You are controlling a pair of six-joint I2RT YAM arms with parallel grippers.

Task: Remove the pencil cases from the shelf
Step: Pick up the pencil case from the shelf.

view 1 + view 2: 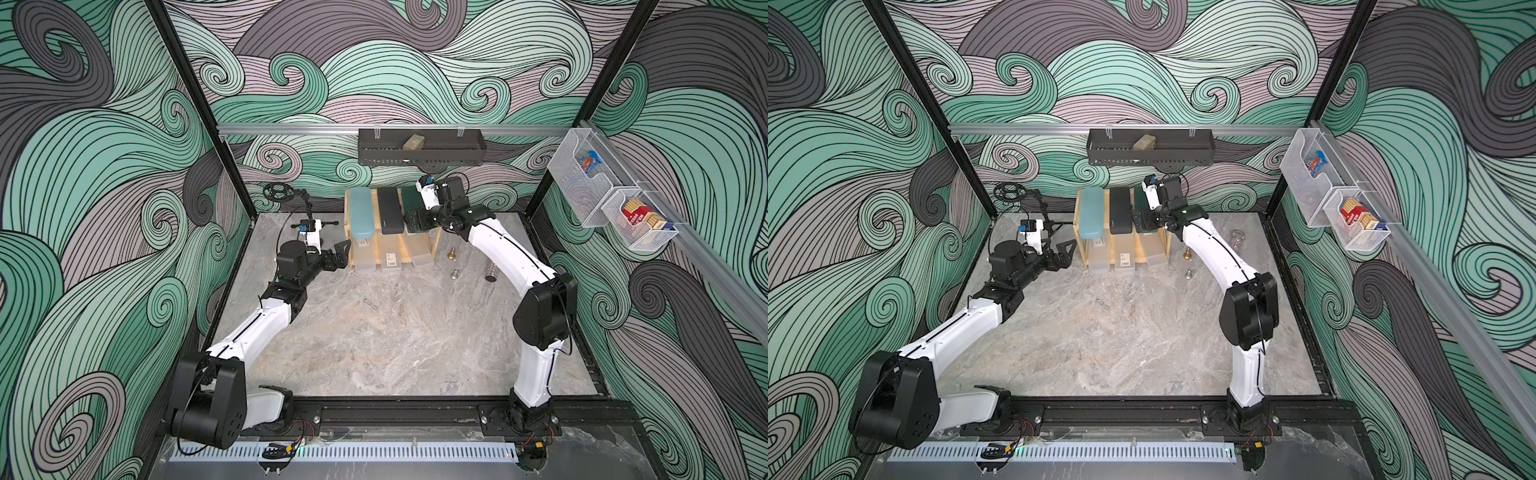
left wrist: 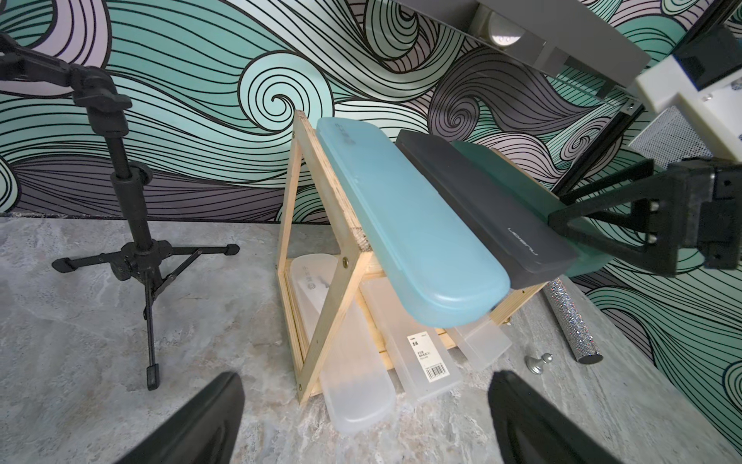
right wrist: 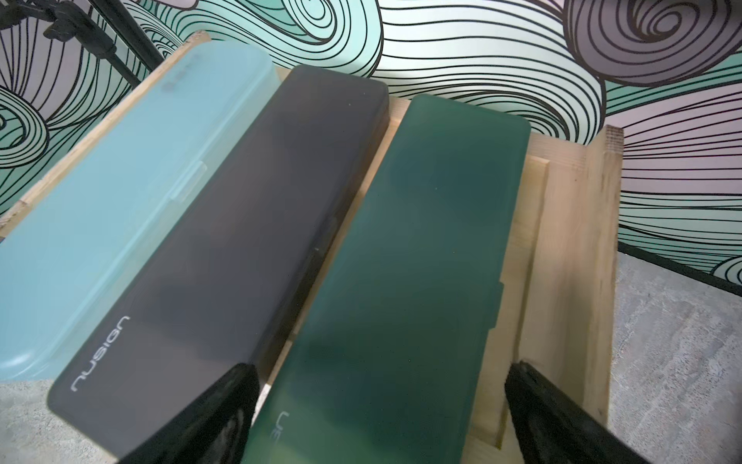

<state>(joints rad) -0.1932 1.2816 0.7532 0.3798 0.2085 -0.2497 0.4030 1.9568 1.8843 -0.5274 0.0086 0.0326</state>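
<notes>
1. Nearest, both arms rise from a black rail (image 1: 415, 409) along the front edge of the grey marbled worktop (image 1: 386, 345).
2. Further in, the left fingers (image 2: 200, 426) stand wide apart with nothing between them. They are just beside the left front corner of the shelf (image 2: 335, 325) and point toward its lower tier.
3. Off the shelf's right front, a silver knob (image 1: 455, 274), a brass-coloured knob (image 1: 451, 253) and a glittery tube (image 1: 491, 272) rest on the worktop, apart from one another.
4. The shelf, a light wooden two-tier rack, stands at the back middle of the worktop, close to the wall.
5. On its lower tier three translucent cases lie side by side, with their near ends poking out past the front: the left frosted case (image 2: 353, 393), the middle frosted case (image 2: 405, 361) with a barcode sticker, and the right frosted case (image 2: 482, 345).
6. On the top tier lie the light teal-blue case (image 2: 401, 225), the black case (image 2: 494, 213) and the dark green case (image 3: 401, 281). They run front to back, and their near ends overhang the rim.
7. The right fingers (image 3: 208, 422) hang over the dark green case's near end, spread wide. One is by the black case's corner and the other is over bare wood on the opposite side. Whether they touch anything cannot be told, and nothing is clamped.
8. Left of the shelf, by the back wall, stands a black tripod stand (image 2: 136, 225).
9. Farthest back, a black perforated tray (image 1: 382, 160) hangs on the back wall above the shelf and holds a pale block (image 1: 413, 141). Two white wire baskets (image 1: 573, 187) hang on the right wall.
</notes>
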